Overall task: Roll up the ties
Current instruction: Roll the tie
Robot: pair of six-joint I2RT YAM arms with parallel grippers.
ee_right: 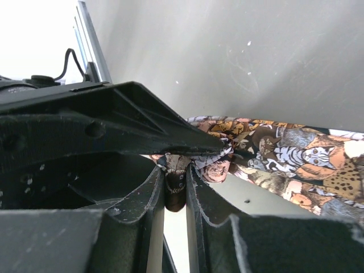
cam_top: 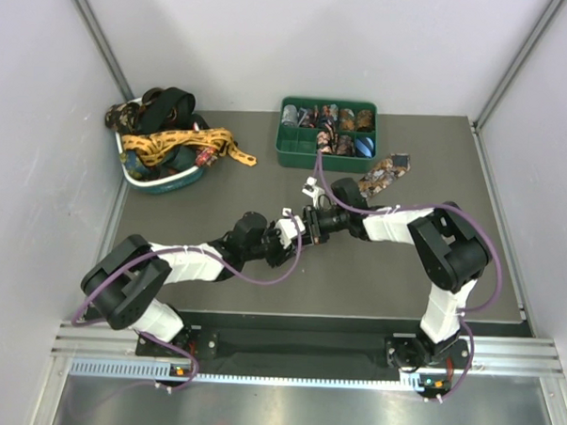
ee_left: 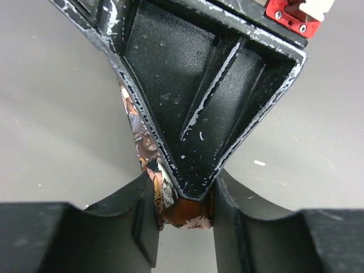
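At mid-table, the left gripper [ee_left: 183, 209] was clamped on the brown cat-print tie [ee_right: 284, 153]. The right gripper [ee_right: 175, 183] pinched the same tie just beside it. Farther back, the tie's free end lay near the green tray [cam_top: 300, 159] of rolled ties [cam_top: 339, 118]. A basket [cam_top: 162, 183] of loose ties [cam_top: 174, 138] stood far left.

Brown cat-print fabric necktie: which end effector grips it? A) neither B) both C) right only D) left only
B: the left end effector is clamped on the brown cat-print fabric necktie in the left wrist view, and the right end effector pinches it in the right wrist view.
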